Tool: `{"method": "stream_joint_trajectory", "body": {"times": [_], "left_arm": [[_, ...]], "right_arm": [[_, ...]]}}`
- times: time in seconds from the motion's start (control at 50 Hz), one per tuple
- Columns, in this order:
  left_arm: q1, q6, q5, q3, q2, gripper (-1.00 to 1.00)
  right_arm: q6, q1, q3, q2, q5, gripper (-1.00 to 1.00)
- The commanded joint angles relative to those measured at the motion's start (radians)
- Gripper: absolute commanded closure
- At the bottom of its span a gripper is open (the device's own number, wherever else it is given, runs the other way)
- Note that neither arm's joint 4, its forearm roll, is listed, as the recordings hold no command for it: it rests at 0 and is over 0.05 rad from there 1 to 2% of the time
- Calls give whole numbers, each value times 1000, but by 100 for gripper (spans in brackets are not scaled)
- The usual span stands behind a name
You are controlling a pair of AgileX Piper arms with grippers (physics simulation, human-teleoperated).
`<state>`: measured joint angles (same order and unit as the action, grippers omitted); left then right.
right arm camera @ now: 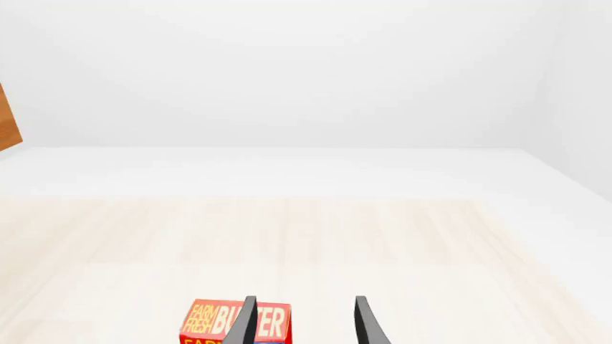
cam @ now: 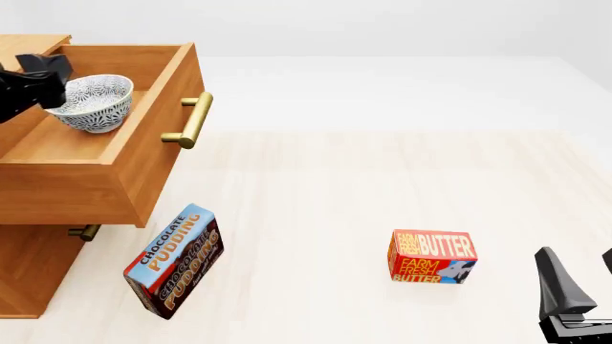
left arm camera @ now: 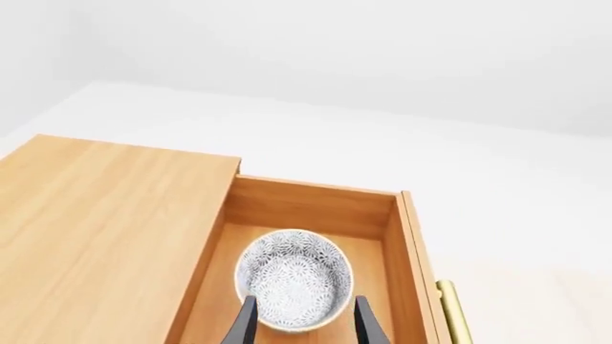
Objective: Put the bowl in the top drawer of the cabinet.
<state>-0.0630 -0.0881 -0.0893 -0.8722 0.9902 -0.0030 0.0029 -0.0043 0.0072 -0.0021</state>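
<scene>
While poised over the pulled-out top drawer (cam: pixel 115 154) of the cabinet (left arm camera: pixel 96 215): bowl (left arm camera: pixel 294 278), tilted, let go by left gripper (left arm camera: pixel 301 322). Risk: tipping or rolling, cracking against the drawer wall. Right gripper (right arm camera: pixel 301 319): spread, idle, near butter box (cam: pixel 432 256).

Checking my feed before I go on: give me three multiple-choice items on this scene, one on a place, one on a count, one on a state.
1. Where is the bowl?
A. on the table
B. within the top drawer
C. on the cabinet top

2. How many boxes lie on the table?
A. one
B. two
C. three

3. The top drawer is:
A. pulled out
B. shut
C. removed

Answers:
1 B, drawer walls surround the bowl in the left wrist view.
2 B, the pudding box and the butter box.
3 A, its inside is exposed.
</scene>
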Motion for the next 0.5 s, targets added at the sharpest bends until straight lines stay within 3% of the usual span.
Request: {"method": "stream_joint_trajectory", "body": {"times": [0.02,0.5], "left_arm": [[19,3,-38,14,-58,-100],[29,14,-152,34,-218,-100]], "right_arm": [[0,0,0,0,0,-100],[0,0,0,0,0,-100]]}}
